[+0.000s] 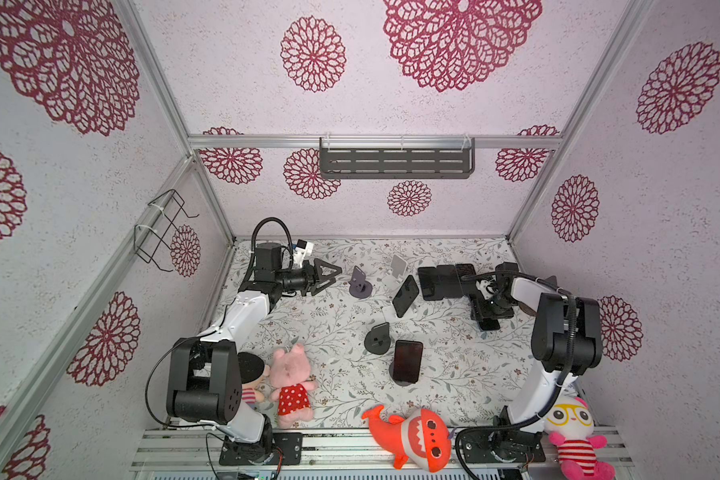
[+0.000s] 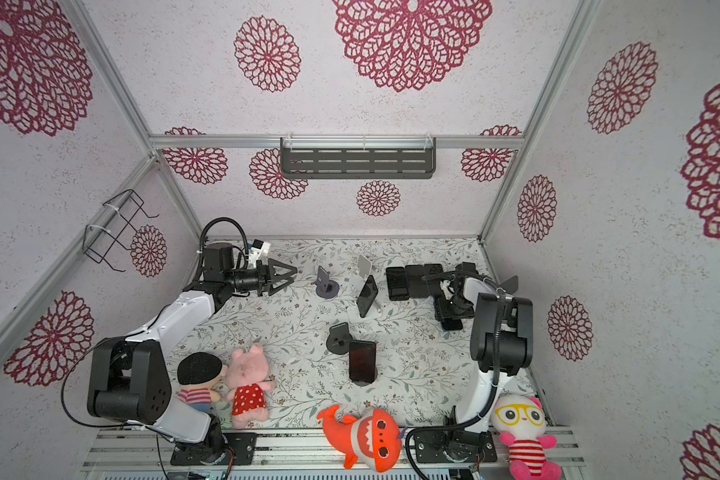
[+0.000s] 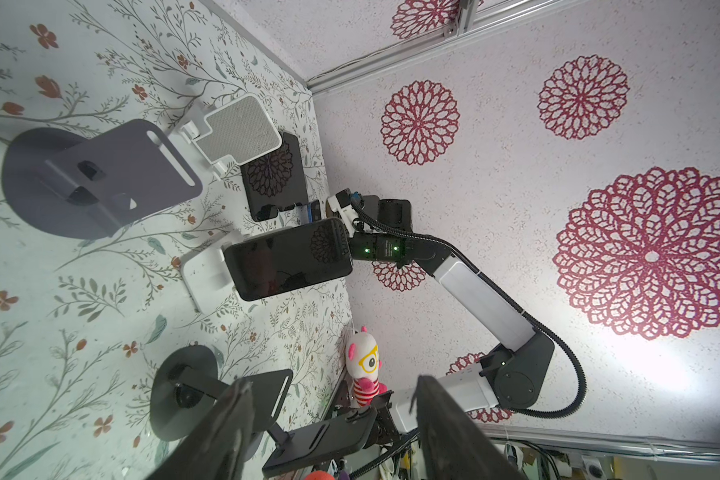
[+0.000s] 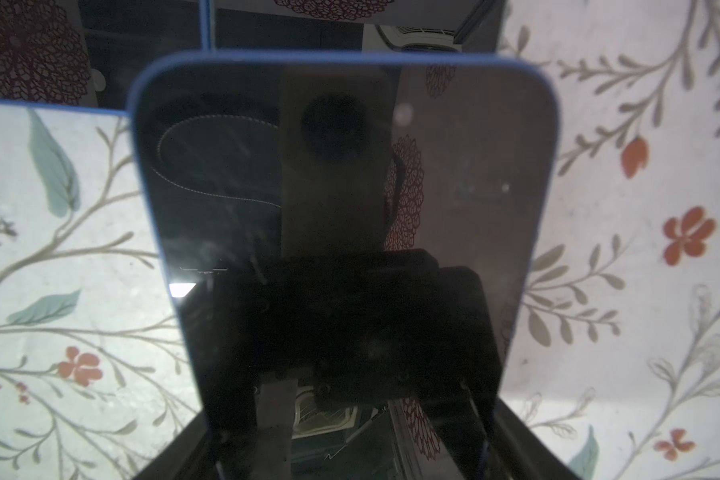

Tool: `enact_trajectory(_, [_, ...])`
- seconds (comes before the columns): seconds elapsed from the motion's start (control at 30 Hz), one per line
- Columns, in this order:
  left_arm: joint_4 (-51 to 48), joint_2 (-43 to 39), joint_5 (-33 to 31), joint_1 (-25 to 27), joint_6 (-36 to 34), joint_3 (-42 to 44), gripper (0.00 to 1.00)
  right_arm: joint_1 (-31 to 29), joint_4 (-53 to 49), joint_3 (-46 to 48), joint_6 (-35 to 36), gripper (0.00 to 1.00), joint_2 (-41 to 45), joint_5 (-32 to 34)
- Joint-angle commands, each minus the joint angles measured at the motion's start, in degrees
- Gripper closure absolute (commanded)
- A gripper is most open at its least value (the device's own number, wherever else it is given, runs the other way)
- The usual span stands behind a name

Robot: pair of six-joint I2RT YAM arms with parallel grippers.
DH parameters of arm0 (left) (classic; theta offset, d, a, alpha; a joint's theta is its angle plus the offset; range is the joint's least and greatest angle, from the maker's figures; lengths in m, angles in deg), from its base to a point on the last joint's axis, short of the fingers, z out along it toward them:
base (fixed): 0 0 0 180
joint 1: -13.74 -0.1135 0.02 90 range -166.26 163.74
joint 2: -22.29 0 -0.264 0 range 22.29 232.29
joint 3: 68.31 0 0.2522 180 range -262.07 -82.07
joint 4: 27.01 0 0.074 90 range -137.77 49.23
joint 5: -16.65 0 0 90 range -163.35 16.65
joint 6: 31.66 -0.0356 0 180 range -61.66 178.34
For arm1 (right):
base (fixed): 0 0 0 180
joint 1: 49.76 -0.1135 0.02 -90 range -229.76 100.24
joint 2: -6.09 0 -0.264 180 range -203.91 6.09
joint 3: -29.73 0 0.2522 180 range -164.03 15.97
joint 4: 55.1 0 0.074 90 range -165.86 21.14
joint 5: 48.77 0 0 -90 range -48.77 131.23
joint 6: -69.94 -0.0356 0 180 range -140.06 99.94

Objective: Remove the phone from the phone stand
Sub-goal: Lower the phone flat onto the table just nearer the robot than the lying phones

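Phones lie flat in a row (image 1: 441,282) at the back right of the floral table (image 1: 329,324), and two more lean on the white stand (image 3: 206,270) and the black stand (image 1: 404,382). Off any stand, the blue-edged phone (image 4: 341,187) sits low beside that row, clasped across its width by the right gripper (image 4: 350,440), while the left gripper (image 1: 335,277) hangs wide and empty. The set-down seems to be the step in hand, which calls for lowering the phone flat and then parting the jaws.

Robot lab cell: an aluminium frame (image 1: 375,142) holds flower-papered walls (image 1: 246,62), and two arms (image 1: 246,311) are bolted to a rail (image 1: 333,449) fronting a floral table (image 1: 329,291).
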Motion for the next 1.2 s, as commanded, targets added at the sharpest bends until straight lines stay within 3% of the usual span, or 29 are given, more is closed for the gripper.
enact_trajectory(0.0, [-0.75, 0.02, -0.02, -0.4, -1.16, -1.62, 0.34, 0.09, -0.69, -0.28, 0.71, 0.24, -1.4, -1.71])
enact_trajectory(0.17, [-1.13, 0.01, -0.12, -0.4, -1.47, -1.72, 0.34, 0.12, -0.43, -0.04, 0.79, 0.15, -1.34, -1.42])
enact_trajectory(0.3, [-1.36, -0.08, -0.11, -0.4, -1.65, -1.75, 0.34, 0.12, -0.61, -0.14, 0.98, 0.14, -1.55, -1.45])
enact_trajectory(0.8, [-1.42, -0.43, -0.02, -0.4, -1.57, -1.9, 0.35, 0.11, -1.2, 3.25, 0.36, 0.25, 1.38, 0.25])
enact_trajectory(1.17, [-1.54, -0.61, -0.02, -0.4, -1.56, -1.9, 0.34, 0.12, -3.09, 5.71, 0.18, 0.25, 4.58, 1.87])
